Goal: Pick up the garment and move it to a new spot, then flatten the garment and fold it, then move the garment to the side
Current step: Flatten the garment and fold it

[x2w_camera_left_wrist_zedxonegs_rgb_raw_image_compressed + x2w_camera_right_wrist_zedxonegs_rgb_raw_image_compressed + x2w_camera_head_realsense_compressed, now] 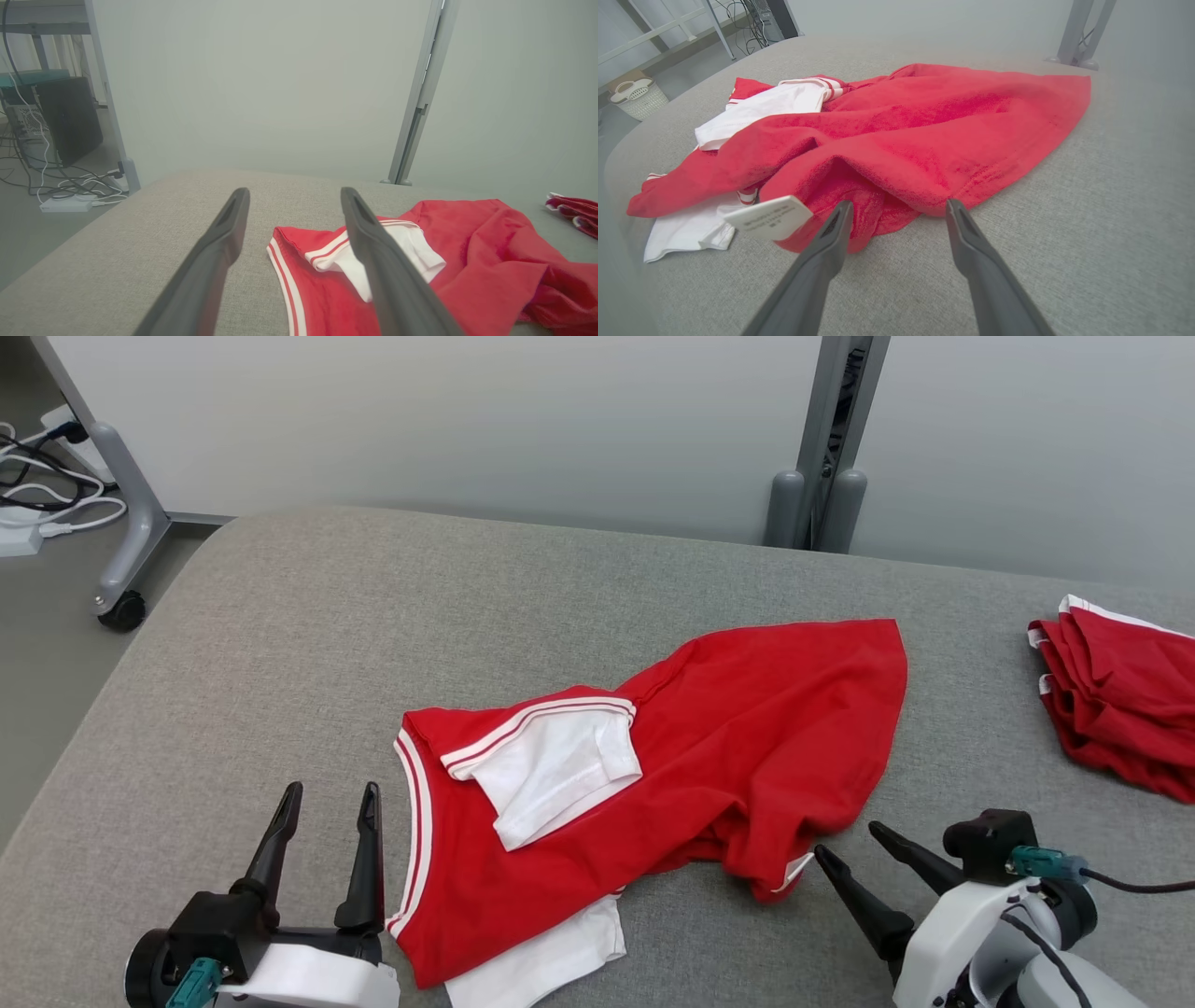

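**Red garment crumpled mid-table, both grippers spread and empty**

The garment (728, 737) is a red tee with white sleeves and red-and-white striped trim. It lies on the grey padded table (327, 607), slightly toward the near edge and right of centre. It is not flat. The body is bunched, with deep folds running along the near-right side. The far-right hem corner is laid out fairly smooth.

One white sleeve (551, 770) is folded over on top of the red body, with its striped cuff facing the far side. The second sleeve (541, 966) pokes out from under the near hem. A white care label (768, 217) sticks up from the bunched fold in the right wrist view.

The left gripper (332, 791) is at the near left with its fingers apart and nothing between them, just beside the striped edge of the garment. The right gripper (848, 838) is at the near right with its fingers also apart and empty. Its tips point at the bunched fold, and I can't tell whether the near tip touches the cloth.

A second red garment pile (1120, 700) sits at the far right edge, well apart from the first.
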Robot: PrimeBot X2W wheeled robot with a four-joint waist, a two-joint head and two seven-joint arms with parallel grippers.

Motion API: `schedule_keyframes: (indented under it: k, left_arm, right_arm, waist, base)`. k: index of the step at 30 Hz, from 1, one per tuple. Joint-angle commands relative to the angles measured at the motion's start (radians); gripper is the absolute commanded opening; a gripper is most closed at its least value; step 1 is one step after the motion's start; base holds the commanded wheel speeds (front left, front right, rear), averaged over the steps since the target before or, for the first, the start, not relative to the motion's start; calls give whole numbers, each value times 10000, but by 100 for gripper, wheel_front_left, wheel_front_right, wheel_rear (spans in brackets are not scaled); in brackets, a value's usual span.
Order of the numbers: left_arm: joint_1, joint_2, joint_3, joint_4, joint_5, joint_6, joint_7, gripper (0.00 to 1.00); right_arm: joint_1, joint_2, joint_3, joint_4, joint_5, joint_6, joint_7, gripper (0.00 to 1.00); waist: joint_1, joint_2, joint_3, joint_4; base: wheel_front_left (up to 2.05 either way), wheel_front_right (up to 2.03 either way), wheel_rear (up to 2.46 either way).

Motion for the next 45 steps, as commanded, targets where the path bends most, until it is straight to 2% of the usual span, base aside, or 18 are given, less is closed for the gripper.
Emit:
schedule_keyframes:
  k: [1,6,15,21,22,23,24,25,27,30,32,37,45]
  left_arm:
    - [-181,39,12,-18,19,-51,-34,100]
    - [-212,38,-9,24,72,-63,-34,100]
    - [-298,41,-50,80,136,-129,-34,100]
    - [-310,39,-107,112,108,-116,-34,100]
    - [-305,39,-110,116,100,-118,-34,100]
    - [-304,39,-116,123,96,-119,-34,100]
    - [-306,38,-125,124,90,-114,-34,100]
    - [-306,38,-129,124,83,-118,-34,100]
    - [-307,41,-122,130,77,-119,-34,100]
    - [-319,39,-107,132,74,-123,-34,100]
    - [-318,39,-85,133,77,-127,-34,100]
    - [-240,39,-31,130,96,-81,-34,100]
    - [-73,38,-28,67,72,-55,-34,100]
  right_arm:
    - [36,93,36,39,12,-3,11,100]
    - [-199,396,349,491,193,-3,13,100]
    - [-960,838,1081,2045,639,-3,-566,100]
    - [-1337,1164,1585,2966,1305,-3,-932,100]
    - [-1403,1167,1677,3136,1374,-3,-959,95]
    - [-1462,1193,1750,3273,1466,-1,-1044,70]
    - [-1521,1250,1815,3390,1573,-1,-1122,50]
    - [-1577,1279,1896,3526,1655,-3,-1198,46]
    - [-1664,1346,2046,3787,1854,-3,-1325,22]
    - [-1785,1449,2291,4078,2134,-3,-1486,5]
    - [-1848,1449,2443,4181,2303,-3,-1596,0]
    - [-1938,1305,2725,4155,2570,-3,-1835,0]
    - [-1765,587,3048,3069,2740,-3,-2083,0]
  waist:
    - [0,-1,8,29]
    - [0,-1,18,145]
    - [0,-1,42,435]
    - [0,-1,21,603]
    - [0,-1,21,629]
    - [0,-1,22,651]
    - [0,-1,25,671]
    - [0,-1,26,691]
    - [0,-1,30,719]
    - [0,-1,42,748]
    - [0,-1,41,748]
    - [0,-1,-10,676]
    - [0,-1,-103,334]
  base:
    - [0,0,0]
    - [0,0,0]
    - [0,0,0]
    - [0,0,0]
    - [0,0,0]
    - [0,0,0]
    - [0,0,0]
    - [0,0,0]
    - [0,0,0]
    - [0,0,0]
    - [0,0,0]
    - [0,0,0]
    - [0,0,0]
